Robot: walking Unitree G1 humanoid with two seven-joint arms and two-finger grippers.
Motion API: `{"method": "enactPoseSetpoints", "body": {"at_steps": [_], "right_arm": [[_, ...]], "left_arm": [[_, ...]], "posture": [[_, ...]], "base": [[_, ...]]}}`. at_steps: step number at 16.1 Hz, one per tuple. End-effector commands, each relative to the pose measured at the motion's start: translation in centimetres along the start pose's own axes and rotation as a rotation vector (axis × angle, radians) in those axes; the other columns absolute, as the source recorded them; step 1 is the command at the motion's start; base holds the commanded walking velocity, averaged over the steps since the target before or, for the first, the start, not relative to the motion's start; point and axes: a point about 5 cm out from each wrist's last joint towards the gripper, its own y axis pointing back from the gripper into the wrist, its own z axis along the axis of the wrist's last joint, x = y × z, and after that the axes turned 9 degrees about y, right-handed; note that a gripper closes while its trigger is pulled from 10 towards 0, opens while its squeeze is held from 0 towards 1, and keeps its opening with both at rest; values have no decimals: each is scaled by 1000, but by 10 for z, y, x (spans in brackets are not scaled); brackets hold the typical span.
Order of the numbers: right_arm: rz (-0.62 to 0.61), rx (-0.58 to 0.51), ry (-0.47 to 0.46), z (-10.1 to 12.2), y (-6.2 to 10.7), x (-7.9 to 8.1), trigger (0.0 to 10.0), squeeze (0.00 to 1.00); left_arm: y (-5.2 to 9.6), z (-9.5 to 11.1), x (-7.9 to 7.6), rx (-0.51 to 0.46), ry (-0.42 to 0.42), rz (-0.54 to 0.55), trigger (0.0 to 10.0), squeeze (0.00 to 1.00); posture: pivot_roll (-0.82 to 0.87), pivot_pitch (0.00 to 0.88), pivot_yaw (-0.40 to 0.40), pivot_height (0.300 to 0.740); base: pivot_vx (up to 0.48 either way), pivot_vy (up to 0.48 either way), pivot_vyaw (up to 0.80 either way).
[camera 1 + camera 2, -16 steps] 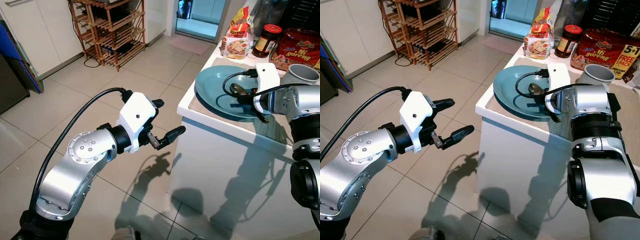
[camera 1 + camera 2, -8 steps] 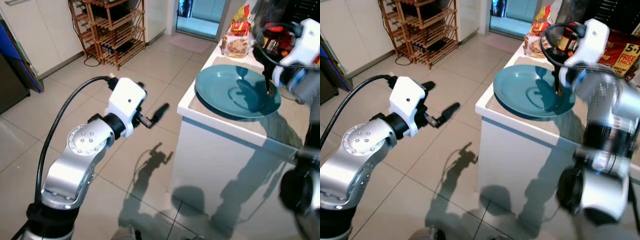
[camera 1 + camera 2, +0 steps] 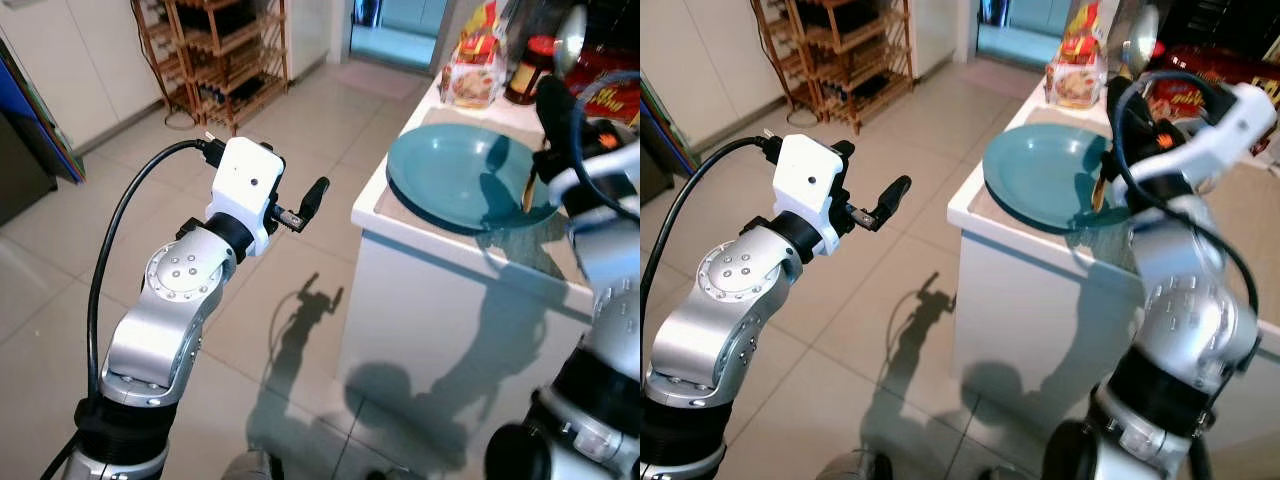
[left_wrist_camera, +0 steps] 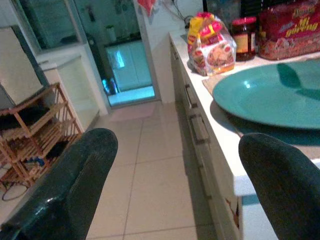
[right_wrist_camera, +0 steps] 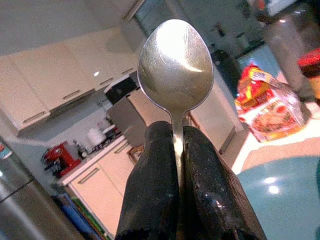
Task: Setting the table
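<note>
Spoon (image 5: 175, 65) is gripped upright in your right pincer (image 5: 178, 150), raised above the far right edge of the teal plate (image 3: 455, 180) on the desk (image 3: 470, 262). Step in hand, I judge: lifting it away from the plate; next carry it, still raised, away from the desk. Your left pincer (image 4: 170, 175) hangs open, left of the desk. A red packet (image 4: 292, 25) reads "Mi goreng".

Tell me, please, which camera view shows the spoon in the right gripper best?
The right wrist view: the spoon stands bowl-up, large and sharp, its handle pinched between the right gripper fingers. In the eye views its bowl appears small at the top edge, above the teal plate.
</note>
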Motion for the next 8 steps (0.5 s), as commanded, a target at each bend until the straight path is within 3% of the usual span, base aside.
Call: {"method": "enactPoseSetpoints", "body": {"at_steps": [1,3,6,8], "right_arm": [[4,-43,-5,5,4,5,10000,0],[-11,-24,48,0,10,9,10000,0],[73,21,171,-11,21,28,10000,0],[93,37,203,-15,26,32,10000,0]], "left_arm": [[2,-1,0,-2,1,10,10000,0],[3,-3,-1,3,-2,15,10000,0],[5,-6,3,-2,-10,65,10000,0],[7,-8,6,-9,-10,91,10000,0]], "posture": [[104,57,-11,740],[101,57,-16,740],[99,59,-29,740],[96,62,-30,740]], "base": [[-300,0,0],[-321,0,0],[0,0,0],[0,0,0]]}}
